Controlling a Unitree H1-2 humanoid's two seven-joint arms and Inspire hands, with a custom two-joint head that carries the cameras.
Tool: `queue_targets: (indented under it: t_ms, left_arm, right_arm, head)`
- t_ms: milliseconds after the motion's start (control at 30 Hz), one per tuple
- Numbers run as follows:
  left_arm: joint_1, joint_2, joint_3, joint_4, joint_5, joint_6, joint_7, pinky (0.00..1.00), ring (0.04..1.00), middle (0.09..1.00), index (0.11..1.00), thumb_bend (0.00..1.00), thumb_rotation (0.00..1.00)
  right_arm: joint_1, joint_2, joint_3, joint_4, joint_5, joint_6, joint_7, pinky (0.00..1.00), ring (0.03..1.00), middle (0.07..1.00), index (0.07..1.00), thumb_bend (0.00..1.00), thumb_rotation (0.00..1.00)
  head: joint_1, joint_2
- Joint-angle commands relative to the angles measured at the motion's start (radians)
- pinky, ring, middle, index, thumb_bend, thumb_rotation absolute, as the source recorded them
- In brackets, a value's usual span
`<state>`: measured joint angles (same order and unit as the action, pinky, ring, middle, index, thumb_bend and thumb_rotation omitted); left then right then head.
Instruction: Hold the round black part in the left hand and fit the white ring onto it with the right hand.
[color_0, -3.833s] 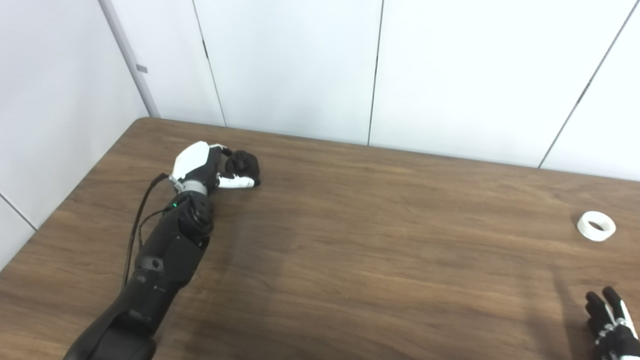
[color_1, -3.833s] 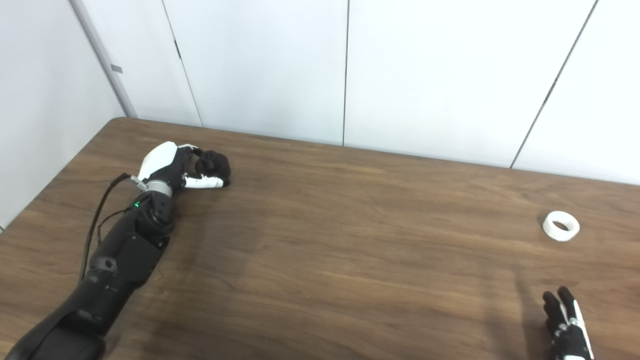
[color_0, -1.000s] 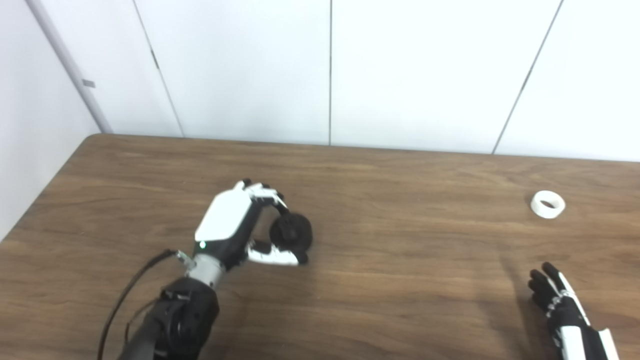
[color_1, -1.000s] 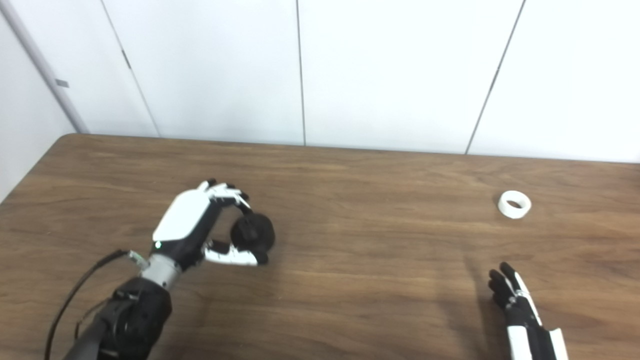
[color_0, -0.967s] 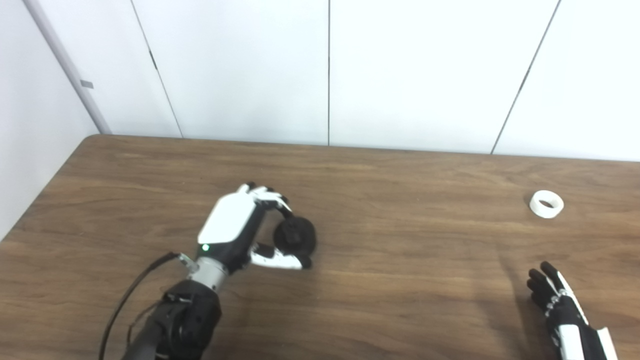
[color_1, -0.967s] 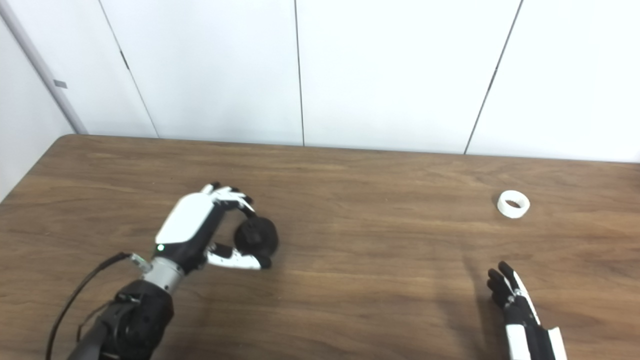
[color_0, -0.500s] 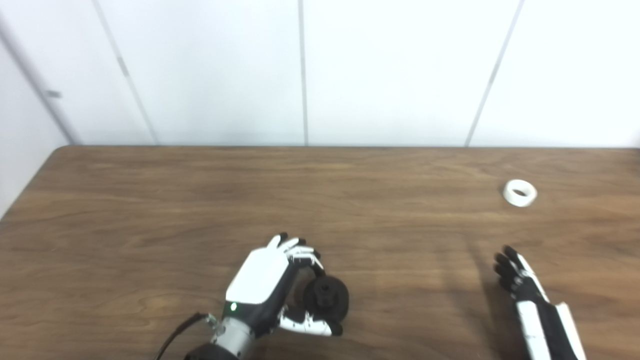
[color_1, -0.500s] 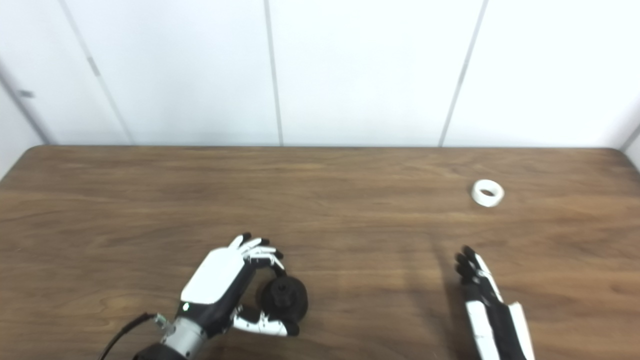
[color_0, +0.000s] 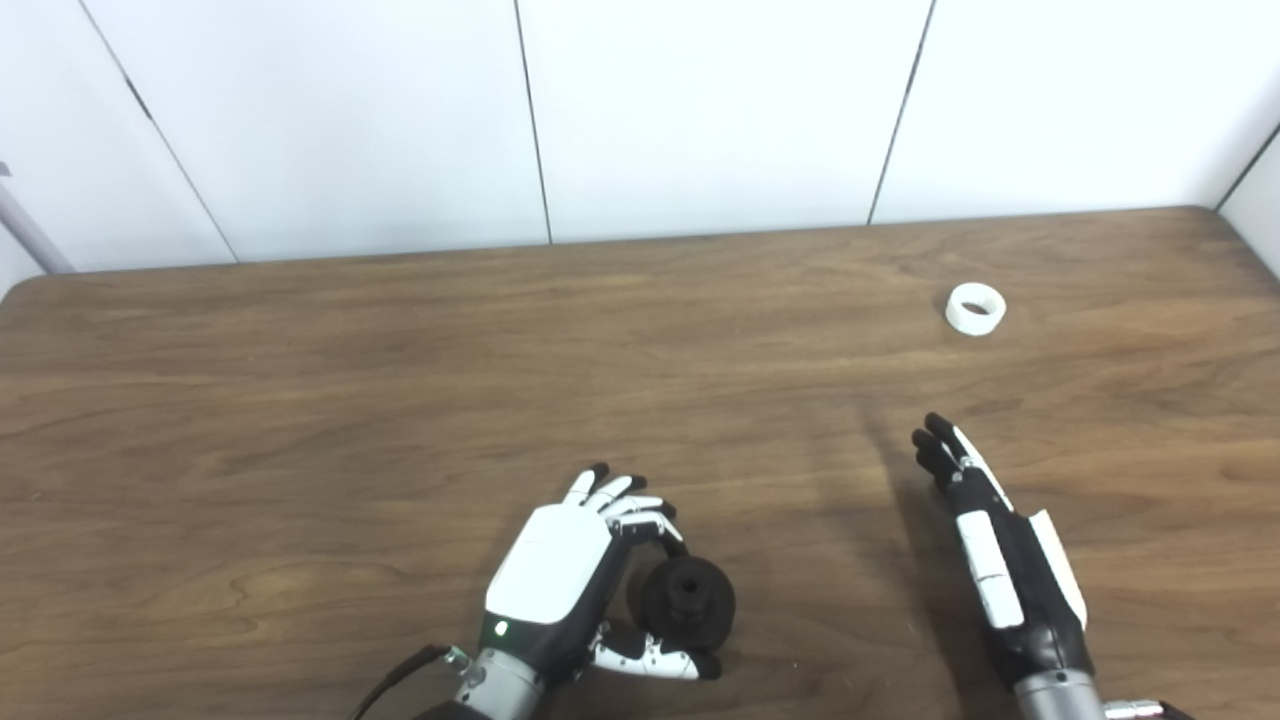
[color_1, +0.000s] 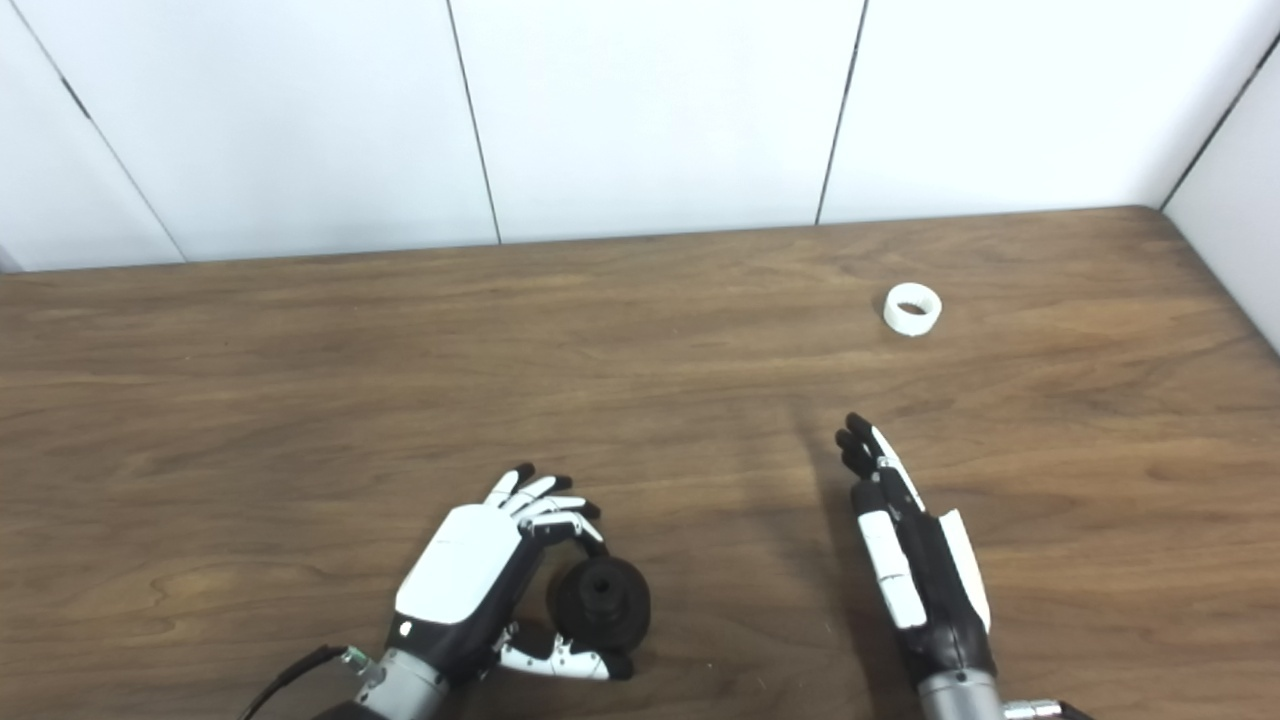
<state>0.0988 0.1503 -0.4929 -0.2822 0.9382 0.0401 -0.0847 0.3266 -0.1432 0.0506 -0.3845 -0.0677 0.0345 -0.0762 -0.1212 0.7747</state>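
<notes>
Near the front edge of the brown wood-grain table (color_0: 300, 400), the left hand (color_0: 560, 575), white-backed with black fingertips, grasps the round black part (color_0: 688, 603), a dark disc with a raised central hub; the curled fingers (color_0: 640, 520) press on its far rim and the thumb lies under its near rim, with the hub turned up and toward the right. Whether the disc is lifted clear of the wood or rests on it cannot be told from either eye view. To the right, the right hand (color_0: 985, 530) is held on edge and released above the table, its fingers extended close together and pointing away from the robot, holding nothing. Well beyond those fingertips, toward the far right corner, the small white plastic ring (color_0: 975, 309) lies flat on the table with its opening upward, well apart from both hands and from the black part. White wall panels (color_0: 700, 100) close the scene behind. Judged from this layout, the holding step appears done and the fetching of the ring is in hand but not yet accomplished. The next move would call for the right hand to reach forward and slightly rightward, close on the ring's rim, then carry it to the hub with the two axes aligned.
</notes>
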Motion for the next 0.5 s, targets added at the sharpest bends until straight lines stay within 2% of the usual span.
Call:
queue_targets:
  t_ms: [0, 467]
  left_arm:
    - [0.007, -0.001, -0.002, 0.008, 0.008, -0.014, 0.008, 1.0, 0.913, 0.79, 0.483, 0.52, 0.06]
    - [0.0, 0.005, -0.01, 0.07, 0.043, -0.023, 0.032, 1.0, 0.927, 0.801, 0.484, 0.52, 0.06]
  right_arm:
    - [-0.001, 0.062, 0.007, -0.04, 0.005, 0.003, -0.004, 0.97, 0.936, 0.92, 0.938, 0.58, 1.0]
    - [-0.016, 0.051, -0.017, -0.065, 0.025, 0.036, -0.01, 0.96, 0.936, 0.915, 0.937, 0.56, 1.0]
  head:
    - [-0.002, 0.004]
    - [-0.002, 0.019]
